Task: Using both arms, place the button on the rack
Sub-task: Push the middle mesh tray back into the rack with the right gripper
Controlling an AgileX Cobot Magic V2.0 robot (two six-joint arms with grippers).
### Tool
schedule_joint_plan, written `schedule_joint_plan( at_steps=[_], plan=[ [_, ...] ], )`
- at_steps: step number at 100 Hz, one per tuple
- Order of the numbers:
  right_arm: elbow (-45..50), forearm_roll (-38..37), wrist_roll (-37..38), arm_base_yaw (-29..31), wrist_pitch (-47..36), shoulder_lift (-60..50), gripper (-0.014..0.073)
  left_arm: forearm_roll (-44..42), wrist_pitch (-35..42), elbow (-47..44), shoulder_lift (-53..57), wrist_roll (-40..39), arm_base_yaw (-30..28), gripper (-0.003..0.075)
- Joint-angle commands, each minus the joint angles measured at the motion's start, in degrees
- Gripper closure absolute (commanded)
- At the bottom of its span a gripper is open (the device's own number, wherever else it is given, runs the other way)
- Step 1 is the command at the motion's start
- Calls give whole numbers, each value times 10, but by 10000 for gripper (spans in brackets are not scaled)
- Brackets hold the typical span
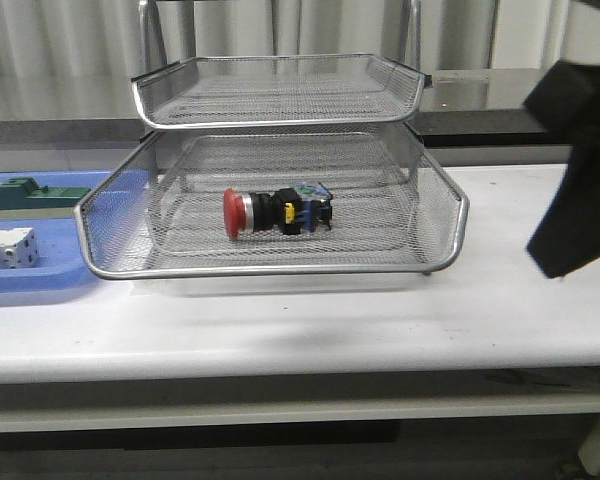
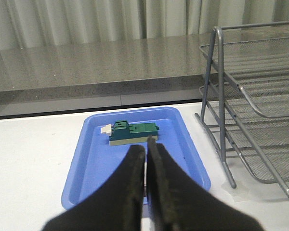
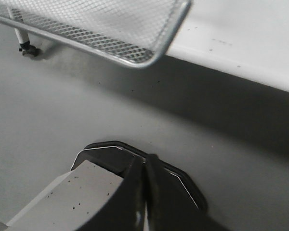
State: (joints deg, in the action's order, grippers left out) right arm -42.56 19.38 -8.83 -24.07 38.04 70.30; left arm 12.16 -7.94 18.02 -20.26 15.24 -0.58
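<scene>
Starting at the jaws: left gripper (image 2: 145,159) clamped tight with nothing between the fingers, hovering over the near end of a blue tray (image 2: 188,159). Right gripper (image 3: 145,166) same deal, fingers pressed together and empty, over the floor in front of the white table's near edge.

Moving outward, in the front view only a dark chunk of the right arm (image 1: 580,170) pokes in at the right edge, well apart from everything. Hard to tell which part of the arm it is.

Button (image 1: 276,212) lying on its side in the lower visible tier of the rack (image 1: 270,268), red cap pointing left, roughly mid-tray. Upper tier bare.

Off to the left on the blue tray (image 1: 40,285): green-and-cream block (image 1: 35,196) and a white terminal block (image 1: 8,247).
</scene>
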Motion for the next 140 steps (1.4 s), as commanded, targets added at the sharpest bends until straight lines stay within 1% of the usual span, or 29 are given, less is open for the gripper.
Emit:
schedule_joint_plan(
  at_steps=[1, 20, 34, 48, 60, 74, 108, 140],
  plan=[
    [-28, 13, -8, -32, -37, 27, 660, 6, 47, 17, -3, -5, -2, 716],
    [-72, 9, -8, -91, -59, 109, 660, 6, 47, 17, -3, -5, -2, 716],
    [-109, -15, -8, -126, -67, 166, 659, 6, 47, 17, -3, -5, -2, 716],
    [-147, -38, -8, -153, -66, 217, 659, 6, 47, 17, -3, -5, -2, 716],
    [-175, -50, -8, -165, -66, 251, 659, 6, 47, 17, -3, -5, -2, 716],
    [-200, -67, -8, -165, -66, 275, 659, 6, 47, 17, -3, -5, -2, 716],
    [-238, -141, -8, -161, -90, 301, 659, 6, 47, 17, -3, -5, -2, 716],
    [-320, -167, -8, -111, -90, 339, 659, 6, 47, 17, -3, -5, -2, 716]
  ],
)
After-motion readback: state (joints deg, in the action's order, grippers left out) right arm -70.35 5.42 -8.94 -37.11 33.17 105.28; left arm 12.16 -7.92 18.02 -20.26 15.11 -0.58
